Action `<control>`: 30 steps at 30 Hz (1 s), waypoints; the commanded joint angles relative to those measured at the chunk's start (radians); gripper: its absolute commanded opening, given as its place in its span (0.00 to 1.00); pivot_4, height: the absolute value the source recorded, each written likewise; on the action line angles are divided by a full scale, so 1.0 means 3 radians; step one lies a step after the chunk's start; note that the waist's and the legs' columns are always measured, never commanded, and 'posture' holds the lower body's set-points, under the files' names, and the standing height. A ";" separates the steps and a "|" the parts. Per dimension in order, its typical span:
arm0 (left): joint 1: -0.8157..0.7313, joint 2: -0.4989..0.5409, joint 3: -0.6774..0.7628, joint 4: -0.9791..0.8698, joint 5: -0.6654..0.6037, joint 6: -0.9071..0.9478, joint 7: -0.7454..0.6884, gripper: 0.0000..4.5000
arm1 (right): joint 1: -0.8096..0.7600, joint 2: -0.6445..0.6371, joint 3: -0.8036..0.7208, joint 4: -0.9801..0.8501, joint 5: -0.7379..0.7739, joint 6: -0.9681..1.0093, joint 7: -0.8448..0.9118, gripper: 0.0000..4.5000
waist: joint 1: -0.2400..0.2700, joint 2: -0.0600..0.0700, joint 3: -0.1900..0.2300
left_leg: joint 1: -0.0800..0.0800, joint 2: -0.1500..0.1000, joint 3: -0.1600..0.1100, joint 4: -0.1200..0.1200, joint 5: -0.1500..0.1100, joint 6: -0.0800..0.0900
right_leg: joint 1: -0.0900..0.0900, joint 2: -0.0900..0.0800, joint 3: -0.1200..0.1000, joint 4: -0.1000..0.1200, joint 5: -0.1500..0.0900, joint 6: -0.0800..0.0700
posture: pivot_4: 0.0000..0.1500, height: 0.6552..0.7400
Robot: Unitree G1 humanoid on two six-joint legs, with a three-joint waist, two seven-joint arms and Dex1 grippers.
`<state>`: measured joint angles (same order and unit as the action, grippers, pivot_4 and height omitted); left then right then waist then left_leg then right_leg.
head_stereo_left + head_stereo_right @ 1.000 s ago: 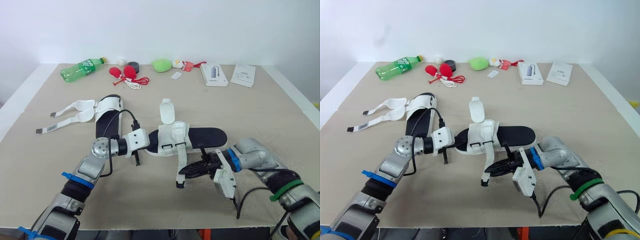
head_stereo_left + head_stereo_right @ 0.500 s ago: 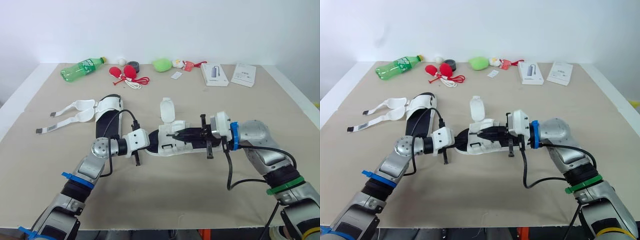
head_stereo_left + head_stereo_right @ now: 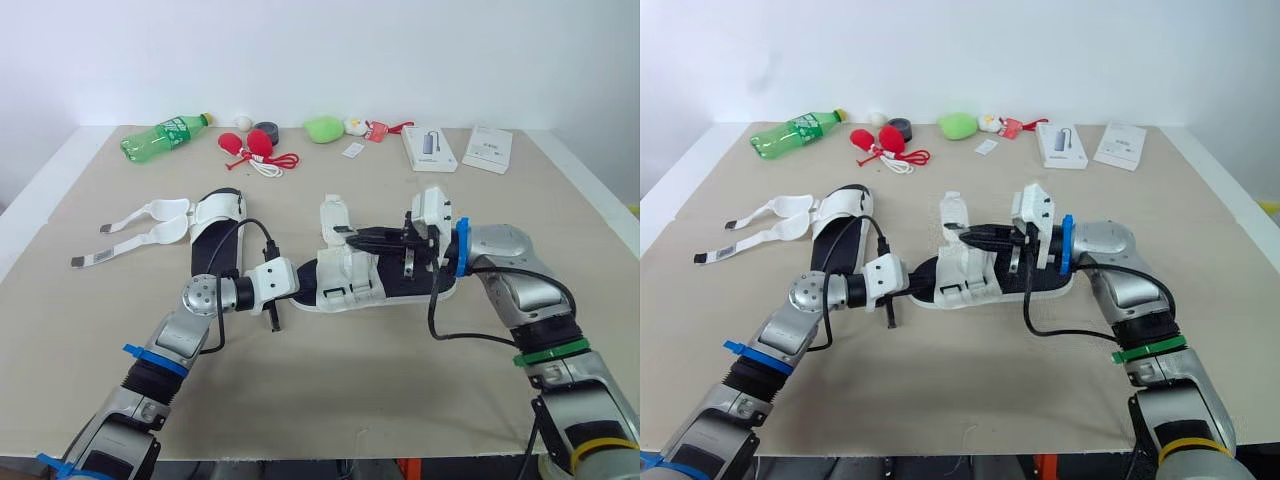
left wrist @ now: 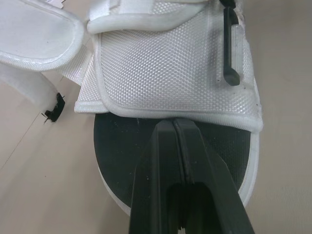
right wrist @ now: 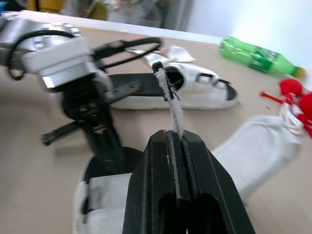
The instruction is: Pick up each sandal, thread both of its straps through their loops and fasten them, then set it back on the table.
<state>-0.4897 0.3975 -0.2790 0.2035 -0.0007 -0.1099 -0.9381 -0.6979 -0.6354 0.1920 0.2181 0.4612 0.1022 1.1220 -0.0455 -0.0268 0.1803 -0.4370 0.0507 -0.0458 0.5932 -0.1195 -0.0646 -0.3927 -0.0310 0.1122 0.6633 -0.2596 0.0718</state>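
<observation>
eye views: left gripper [image 3: 302,287] is closed on one end of the middle sandal [image 3: 372,282], pinning it to the table [image 3: 320,400], probably as an anchor. left wrist: its fingers meet on the black insole [image 4: 119,146]. right wrist: right gripper [image 5: 176,136] pinches the white strap [image 5: 173,105], raised for fastening. green bottle [image 5: 258,53] label unreadable.

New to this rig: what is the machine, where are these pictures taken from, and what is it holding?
A humanoid robot with two arms, each ending in black jaws. Two pictures look down from its head; two come from wrist cameras. On the table lie two white sandals, with a green bottle and small items at the far edge. The left jaws are shut, tips over the near sandal's black footbed; the right jaws are shut on its raised strap. The other sandal lies unfastened.
</observation>
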 commanded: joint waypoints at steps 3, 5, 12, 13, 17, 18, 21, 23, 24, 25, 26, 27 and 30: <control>0.0088 -0.0015 -0.0133 0.0017 0.0066 0.0059 -0.0039 0.00 | -0.0125 0.0092 -0.0197 0.0127 -0.0148 0.0192 -0.0174 0.01 | 0.0000 0.0000 0.0000 | 0.0000 0.0000 0.0000 0.0000 0.0000 0.0000 | 0.0000 0.0000 0.0000 0.0000 0.0000 0.0000 | 1.00 1.00; 0.0087 -0.0015 -0.0130 0.0018 0.0067 0.0062 -0.0037 0.00 | -0.0133 0.0135 -0.0218 0.0151 -0.0144 0.0275 -0.0194 0.01 | 0.0000 0.0000 0.0000 | -0.0001 0.0000 0.0000 0.0000 0.0000 0.0000 | -0.0001 0.0000 0.0000 0.0000 0.0000 0.0000 | 1.00 1.00; 0.0092 -0.0012 -0.0122 0.0019 0.0067 0.0066 -0.0028 0.00 | -0.0122 0.0200 -0.0250 0.0214 -0.0266 0.0430 -0.0251 0.01 | -0.0001 0.0000 0.0000 | -0.0001 0.0000 0.0000 0.0000 0.0000 0.0000 | -0.0001 0.0000 0.0000 0.0000 0.0000 0.0000 | 1.00 1.00; 0.0094 -0.0012 -0.0120 0.0019 0.0066 0.0067 -0.0026 0.00 | -0.0116 0.0198 -0.0241 0.0227 -0.0300 0.0442 -0.0256 0.01 | -0.0001 0.0000 0.0000 | -0.0001 0.0000 0.0000 0.0000 0.0000 0.0000 | -0.0002 0.0000 0.0000 0.0000 0.0000 0.0000 | 1.00 1.00; 0.0095 -0.0014 -0.0123 0.0018 0.0066 0.0069 -0.0020 0.00 | -0.0116 0.0220 -0.0241 0.0277 -0.0382 0.0547 -0.0313 0.01 | -0.0001 0.0000 0.0000 | -0.0001 0.0000 0.0000 0.0000 0.0000 0.0000 | -0.0002 0.0000 0.0000 0.0000 0.0000 0.0000 | 1.00 1.00; 0.0094 -0.0014 -0.0124 0.0018 0.0066 0.0070 -0.0018 0.00 | -0.0126 0.0231 -0.0248 0.0304 -0.0404 0.0563 -0.0342 0.01 | -0.0001 0.0000 0.0000 | -0.0001 0.0000 0.0000 0.0000 0.0000 0.0000 | -0.0002 0.0000 0.0000 0.0000 0.0000 0.0000 | 1.00 1.00; 0.0094 -0.0016 -0.0124 0.0015 0.0064 0.0072 -0.0012 0.00 | -0.0166 0.0252 -0.0277 0.0393 -0.0470 0.0583 -0.0427 0.01 | -0.0002 0.0000 0.0000 | -0.0001 0.0000 0.0000 0.0000 0.0000 0.0000 | -0.0002 0.0000 0.0000 0.0000 0.0000 0.0000 | 1.00 1.00; 0.0093 -0.0016 -0.0122 0.0016 0.0063 0.0074 -0.0009 0.00 | -0.0190 0.0256 -0.0294 0.0440 -0.0480 0.0598 -0.0444 0.01 | -0.0002 0.0000 0.0000 | -0.0001 0.0000 0.0000 0.0000 0.0000 0.0000 | -0.0002 0.0000 0.0000 0.0000 0.0000 0.0000 | 1.00 1.00; 0.0093 -0.0015 -0.0123 0.0017 0.0064 0.0074 -0.0009 0.00 | -0.0200 0.0263 -0.0309 0.0461 -0.0493 0.0571 -0.0470 0.01 | -0.0002 0.0000 0.0000 | -0.0001 0.0000 0.0000 0.0000 0.0000 0.0000 | -0.0002 0.0000 0.0000 0.0000 0.0000 0.0000 | 1.00 1.00; 0.0092 -0.0014 -0.0123 0.0018 0.0063 0.0075 -0.0010 0.00 | -0.0213 0.0267 -0.0322 0.0482 -0.0494 0.0579 -0.0481 0.01 | -0.0002 0.0000 0.0000 | -0.0001 0.0000 0.0000 0.0000 0.0000 0.0000 | -0.0002 0.0000 0.0000 0.0000 0.0000 0.0000 | 1.00 1.00; 0.0093 -0.0013 -0.0123 0.0016 0.0062 0.0077 -0.0010 0.00 | -0.0225 0.0270 -0.0338 0.0495 -0.0499 0.0596 -0.0505 0.08 | -0.0003 0.0000 0.0000 | -0.0001 0.0000 0.0000 0.0000 0.0000 0.0000 | -0.0002 0.0000 0.0000 0.0000 0.0001 0.0000 | 1.00 1.00; 0.0094 -0.0012 -0.0123 0.0016 0.0061 0.0077 -0.0011 0.00 | -0.0234 0.0283 -0.0361 0.0510 -0.0505 0.0556 -0.0530 0.18 | -0.0003 0.0000 0.0000 | -0.0001 0.0000 0.0000 0.0000 0.0000 0.0000 | -0.0002 0.0000 0.0000 0.0000 0.0001 0.0000 | 1.00 1.00; 0.0091 -0.0010 -0.0122 0.0023 0.0060 0.0075 -0.0011 0.00 | -0.0251 0.0308 -0.0415 0.0506 -0.0487 0.0548 -0.0558 0.42 | -0.0002 0.0000 0.0000 | -0.0002 0.0000 0.0000 0.0000 0.0000 0.0000 | -0.0003 0.0000 0.0000 0.0000 0.0001 0.0000 | 1.00 1.00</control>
<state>-0.4835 0.3908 -0.2840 0.1944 -0.0006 -0.1056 -0.9264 -0.7454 -0.5434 0.1067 0.3799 0.3105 0.2787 0.9714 -0.0462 -0.0268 0.1803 -0.4376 0.0506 -0.0457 0.5932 -0.1196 -0.0648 -0.3937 -0.0310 0.1121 0.6633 -0.2594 0.0718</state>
